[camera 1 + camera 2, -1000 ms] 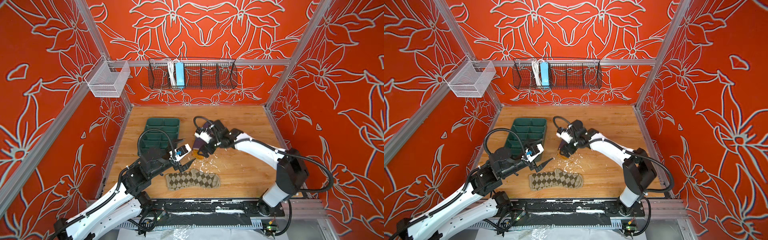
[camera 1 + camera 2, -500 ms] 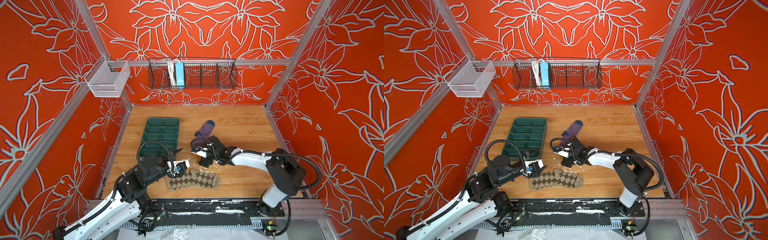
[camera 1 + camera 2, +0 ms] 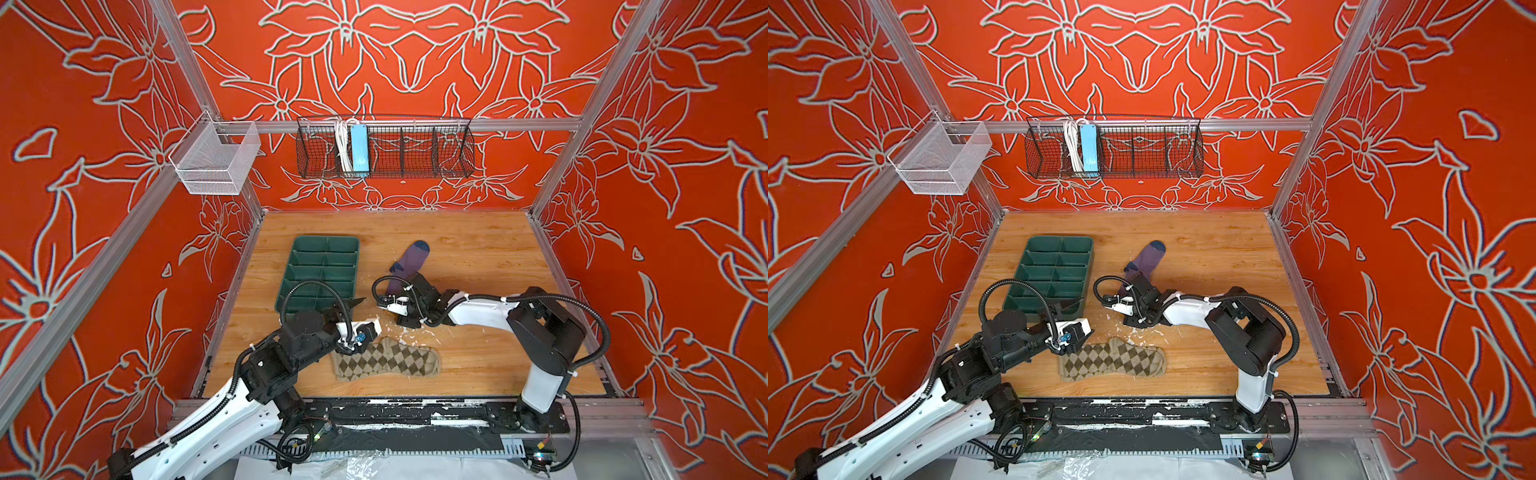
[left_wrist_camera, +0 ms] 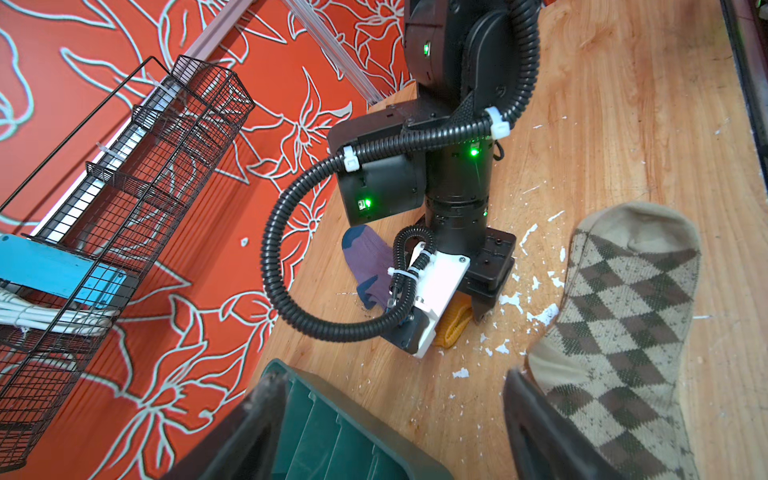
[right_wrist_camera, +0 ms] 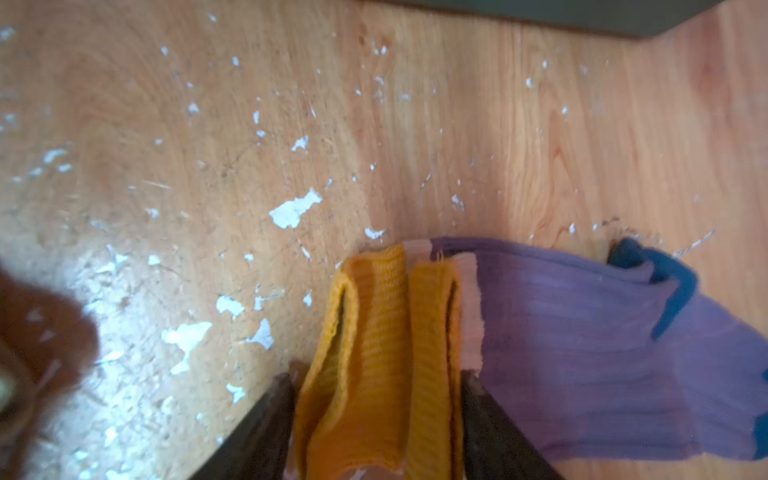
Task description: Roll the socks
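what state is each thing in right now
right gripper, shut on purple sock cuff
left gripper, open, holding nothing
purple sock, unrolled, cuff bunched
argyle sock, unrolled, lying flat
green tray, visible compartments empty

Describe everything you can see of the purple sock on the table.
The purple sock is ribbed knit fabric with a navy toe, navy heel and mustard-yellow cuff. It lies limp on the wooden table, toe toward the back wall. Its cuff is bunched between the fingers of the right pincer.
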`<state>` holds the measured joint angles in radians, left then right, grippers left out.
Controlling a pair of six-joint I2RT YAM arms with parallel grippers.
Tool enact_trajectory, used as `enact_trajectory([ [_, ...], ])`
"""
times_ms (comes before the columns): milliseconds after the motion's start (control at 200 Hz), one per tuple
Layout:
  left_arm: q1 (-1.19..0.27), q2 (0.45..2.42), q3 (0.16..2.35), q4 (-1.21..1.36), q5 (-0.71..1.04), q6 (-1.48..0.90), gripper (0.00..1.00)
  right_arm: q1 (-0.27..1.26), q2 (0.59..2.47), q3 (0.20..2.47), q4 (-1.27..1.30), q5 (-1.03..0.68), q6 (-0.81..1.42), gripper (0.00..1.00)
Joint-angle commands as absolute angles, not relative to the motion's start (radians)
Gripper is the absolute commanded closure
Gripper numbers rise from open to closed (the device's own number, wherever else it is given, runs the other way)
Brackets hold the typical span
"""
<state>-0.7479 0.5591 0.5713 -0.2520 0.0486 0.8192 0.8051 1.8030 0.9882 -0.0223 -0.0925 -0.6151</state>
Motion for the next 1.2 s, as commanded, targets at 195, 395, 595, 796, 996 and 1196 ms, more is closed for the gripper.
enact_trajectory([
  [195,-0.753,0.585,0.588,-0.203,0.059,0.799,0.20,0.810,1.812,1.004,-0.086,-0.067,-0.576,0.72],
  [395,-0.753,0.610,0.614,-0.202,0.084,0.802,0.20,0.809,1.806,1.030,-0.178,-0.117,-0.568,0.97],
  [595,-0.769,0.624,0.634,-0.254,0.124,0.890,0.22,0.789,1.788,1.082,-0.346,-0.274,-0.551,1.00],
  [796,-0.831,0.650,0.644,-0.295,0.116,0.996,0.22,0.736,1.897,1.252,-0.654,-0.470,-0.511,1.00],
  [996,-0.864,0.684,0.606,-0.288,0.107,1.087,0.21,0.675,1.969,1.326,-0.749,-0.626,-0.478,1.00],
  [1196,-0.920,0.849,0.555,-0.187,0.050,1.122,0.24,0.638,2.041,1.400,-0.832,-0.698,-0.482,1.00],
])
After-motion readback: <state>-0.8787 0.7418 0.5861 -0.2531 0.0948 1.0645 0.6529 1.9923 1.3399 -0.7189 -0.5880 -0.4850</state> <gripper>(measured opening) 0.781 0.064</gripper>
